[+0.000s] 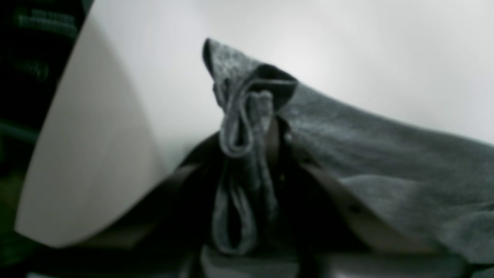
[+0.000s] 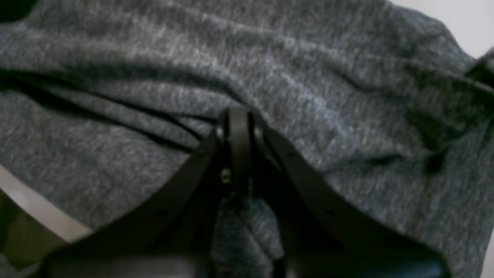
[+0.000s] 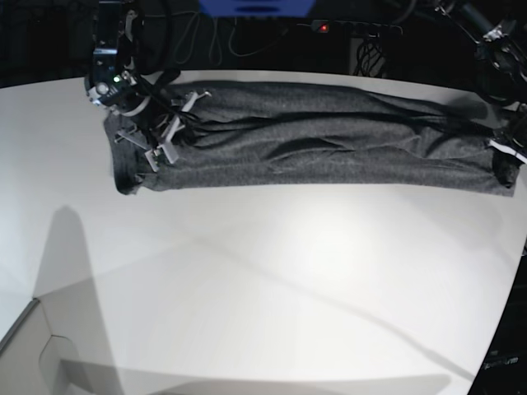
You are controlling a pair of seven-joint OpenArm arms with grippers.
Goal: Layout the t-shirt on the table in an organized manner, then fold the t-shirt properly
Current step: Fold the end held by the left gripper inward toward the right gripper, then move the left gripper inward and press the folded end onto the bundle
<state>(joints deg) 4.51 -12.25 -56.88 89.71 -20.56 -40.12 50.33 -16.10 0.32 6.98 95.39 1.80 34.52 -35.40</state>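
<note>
The left tool point(image 1: 252, 127) pinches a bunched edge of the heathered charcoal-grey jersey t-shirt point(image 3: 313, 140), fabric looping out ahead of its tips. The right tool point(image 2: 239, 135) is pressed together, tips against the t-shirt's other end. The t-shirt lies stretched between both tools on the smooth white desk point(image 3: 272, 280).

1. The t-shirt point(image 3: 305, 140) is dark heathered grey, stretched in a long wrinkled band between the two grippers, with a bunched fold of cloth at the left one.
2. The table point(image 3: 263, 280) is plain white and smooth, spreading wide under the shirt.
</note>
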